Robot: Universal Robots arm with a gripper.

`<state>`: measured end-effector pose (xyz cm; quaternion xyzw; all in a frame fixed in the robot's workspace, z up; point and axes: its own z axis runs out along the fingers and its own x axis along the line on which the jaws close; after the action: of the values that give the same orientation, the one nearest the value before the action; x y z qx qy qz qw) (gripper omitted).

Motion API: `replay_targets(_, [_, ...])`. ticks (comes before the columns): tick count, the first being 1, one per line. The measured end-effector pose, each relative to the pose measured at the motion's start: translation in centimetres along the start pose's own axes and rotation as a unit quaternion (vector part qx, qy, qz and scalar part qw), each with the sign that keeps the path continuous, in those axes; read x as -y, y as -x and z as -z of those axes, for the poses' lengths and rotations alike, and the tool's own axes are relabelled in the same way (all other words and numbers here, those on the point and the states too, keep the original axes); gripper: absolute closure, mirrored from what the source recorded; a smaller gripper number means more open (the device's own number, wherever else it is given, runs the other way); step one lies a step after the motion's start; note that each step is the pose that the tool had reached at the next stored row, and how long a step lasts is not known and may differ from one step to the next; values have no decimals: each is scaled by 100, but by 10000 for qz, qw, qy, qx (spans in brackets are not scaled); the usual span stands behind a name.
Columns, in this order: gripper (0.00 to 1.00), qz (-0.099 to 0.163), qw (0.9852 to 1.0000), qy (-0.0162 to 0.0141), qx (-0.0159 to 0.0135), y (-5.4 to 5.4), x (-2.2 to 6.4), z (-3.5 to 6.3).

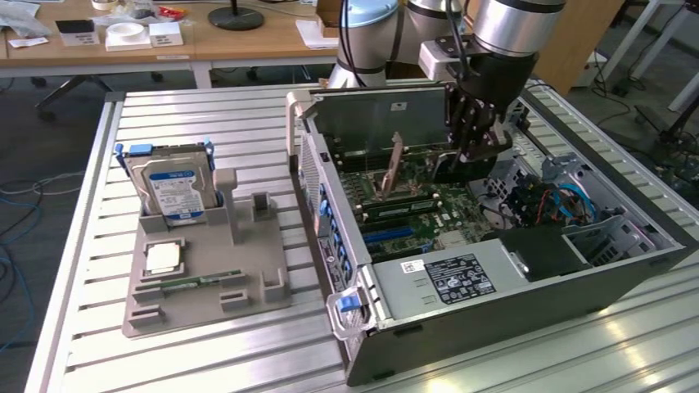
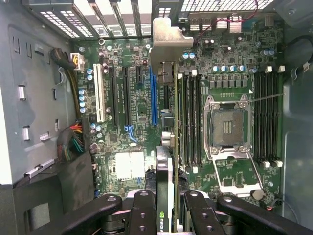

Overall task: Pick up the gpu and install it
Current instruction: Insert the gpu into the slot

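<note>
Graphics card: the graphics card [image 2: 165, 169] is held edge-on inside the open computer case [image 1: 525, 315], upright over the motherboard [image 2: 142, 105].
Card bracket: its metal bracket [image 2: 168, 41] points toward the back wall of the case, close to the row of rear slot openings [image 2: 112, 14].
Gripper: the gripper [image 2: 168, 203] is clamped on the card, one finger on each face, at the end away from the bracket.
Nearest slot: the long blue slot [image 2: 154, 98] lies just beside the line of the card and shows uncovered along its length.
Neighbours on the board: the memory sticks [image 2: 188, 117] run along the card's other side, and the processor socket [image 2: 227, 127] is beyond them.
Done so far: the pick-up is done. The card is off the table [image 1: 196, 115] and down inside the case.
Left to do: by my reading the card is not yet seated, since the blue slot is bare. How close the card's lower edge is to the board I cannot tell.
Outside the case: a hard drive [image 1: 173, 192] stands in a grey holder [image 1: 208, 274] on the table, well apart from the case, toward the exterior view's left.
</note>
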<state>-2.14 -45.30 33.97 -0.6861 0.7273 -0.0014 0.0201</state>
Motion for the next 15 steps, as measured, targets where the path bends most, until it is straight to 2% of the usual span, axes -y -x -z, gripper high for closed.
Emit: replay_targets(15, [73, 0, 10000, -1, -8, 0, -1, -16])
